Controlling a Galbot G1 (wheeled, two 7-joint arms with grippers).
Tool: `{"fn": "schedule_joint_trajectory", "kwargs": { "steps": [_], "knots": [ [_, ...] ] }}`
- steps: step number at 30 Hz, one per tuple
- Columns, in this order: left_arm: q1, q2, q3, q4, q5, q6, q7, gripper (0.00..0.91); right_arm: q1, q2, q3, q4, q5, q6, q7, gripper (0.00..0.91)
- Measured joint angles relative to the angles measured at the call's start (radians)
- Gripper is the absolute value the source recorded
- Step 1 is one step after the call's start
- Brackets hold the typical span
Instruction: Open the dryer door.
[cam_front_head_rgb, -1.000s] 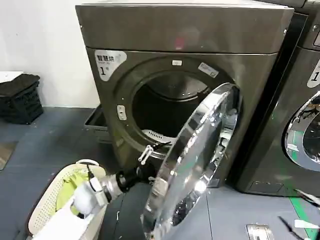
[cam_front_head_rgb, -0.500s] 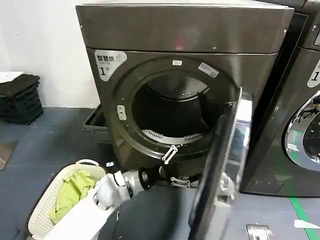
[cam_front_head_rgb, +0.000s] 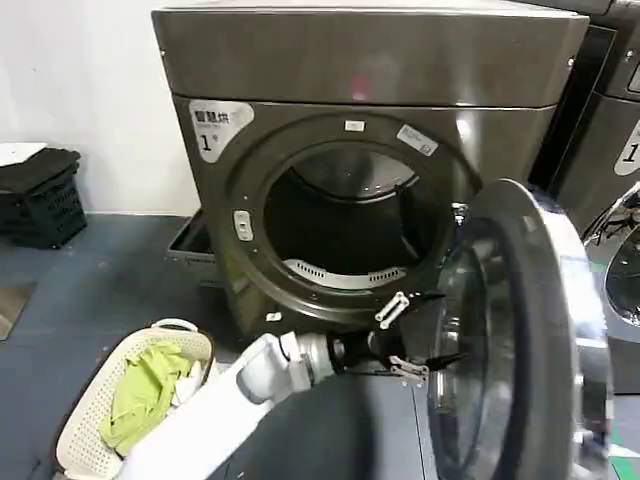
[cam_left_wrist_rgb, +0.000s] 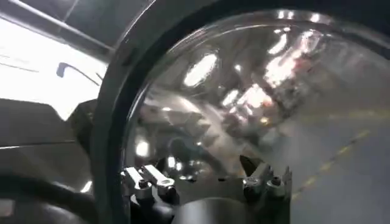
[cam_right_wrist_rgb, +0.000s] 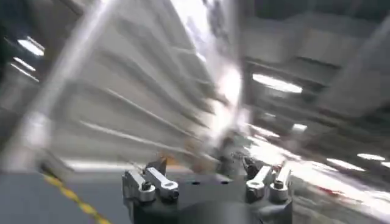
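The dryer door (cam_front_head_rgb: 520, 340) stands at the lower right of the frame, swung well past where it hung half a second ago, its grey inner side and glass now turned toward the drum opening (cam_front_head_rgb: 345, 225) at frame centre, which gapes fully clear. The left claw (cam_front_head_rgb: 410, 335), fingers spread and pinching nothing, presses at the door's inner edge, pushing it wider. By my reading the opening is essentially done. The right claw (cam_right_wrist_rgb: 207, 182) hangs spread elsewhere.

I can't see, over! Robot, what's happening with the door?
Left gripper open, at the door's inner side. Door swung wide, drum exposed. Basket on floor, clear of door.
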Motion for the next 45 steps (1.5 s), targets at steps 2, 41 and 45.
{"fn": "schedule_joint_trajectory", "kwargs": {
  "steps": [2,41,45],
  "knots": [
    [-0.026,-0.019,0.023,0.020,0.000,0.004,-0.005,0.907,-0.008,0.005,0.026,-0.019,-0.005,0.006,0.011,0.907],
    [-0.345,-0.396,0.233,0.405,0.055,0.118,-0.049,0.907,-0.075,-0.029,0.199,-0.313,-0.140,0.064,0.188,0.907],
    [-0.360,-0.416,0.237,0.440,0.057,0.107,-0.049,0.907,-0.087,-0.037,0.214,-0.346,-0.138,0.078,0.172,0.907]
  ]
}}
